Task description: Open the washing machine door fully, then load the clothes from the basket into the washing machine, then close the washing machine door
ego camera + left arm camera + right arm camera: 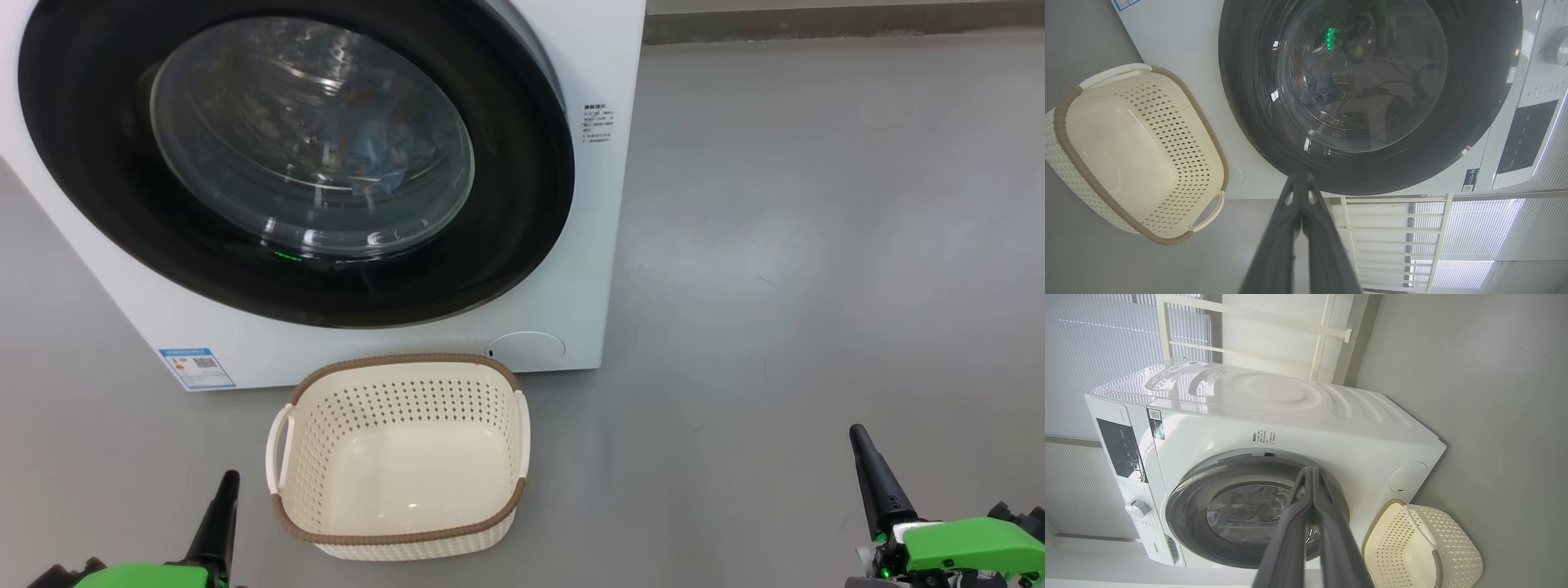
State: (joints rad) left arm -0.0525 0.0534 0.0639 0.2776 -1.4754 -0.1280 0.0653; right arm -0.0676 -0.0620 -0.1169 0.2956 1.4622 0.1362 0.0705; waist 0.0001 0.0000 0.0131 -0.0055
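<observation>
Shows washing machine (pixel 588 245) with washing machine door (pixel 98 204) shut flush on its front; blue clothes (pixel 384 155) dimly visible behind the glass, inside the machine. Places empty basket (pixel 400 359) on floor (pixel 816 245) just before the machine, below the door. Keeps left gripper (pixel 1300 177) and right gripper (pixel 1312 470) apart from the machine, jaws of both pressed together, holding nothing.

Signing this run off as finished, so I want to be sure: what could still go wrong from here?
1. The washing machine door looks closed on the clothes, but whether it latched cannot be told; it might swing open.
2. The empty basket stands close before the washing machine, near the left gripper, jaws shut; driving or reaching forward could knock it.
</observation>
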